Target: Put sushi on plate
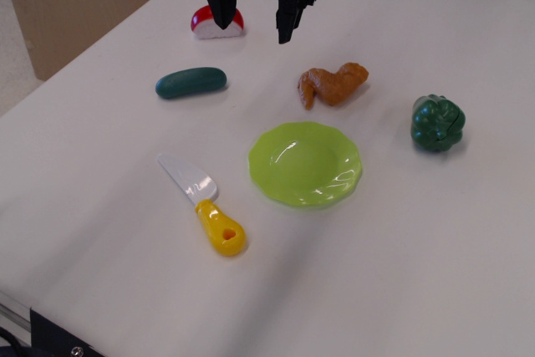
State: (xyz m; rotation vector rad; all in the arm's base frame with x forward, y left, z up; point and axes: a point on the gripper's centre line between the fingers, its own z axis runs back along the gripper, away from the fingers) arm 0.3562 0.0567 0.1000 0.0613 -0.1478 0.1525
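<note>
Here the gripper point(254, 24) hangs at the far edge of the scene with its two black fingers spread wide and nothing between them, the left finger crossing in front of the sushi point(218, 26) and the right finger hanging over bare table beside it. The sushi, red-topped on a white base, sits flat on the white table point(401, 273) at the far left, and whether the finger touches it or merely passes before it cannot be told from this angle. The wide spread reads as readiness to straddle the piece, though the opening seems centred a little to the right of it, so a shift left would probably be needed before closing. The plate point(306, 164), lime green with a scalloped rim, lies empty nearer the camera and to the right, well apart from the sushi, so the carry would run toward the near right. To the right of the straight line between the two, just beyond the plate's far rim, lies an orange-brown chicken wing point(333, 84), which a low carry could clip; lifting clear first looks wise. A dark green cucumber point(191, 83) rests near the sushi on its near side, a toy knife point(205, 206) with a yellow handle lies to the plate's left, and a green pepper point(437, 123) stands to its right, both out of the likely path.
</note>
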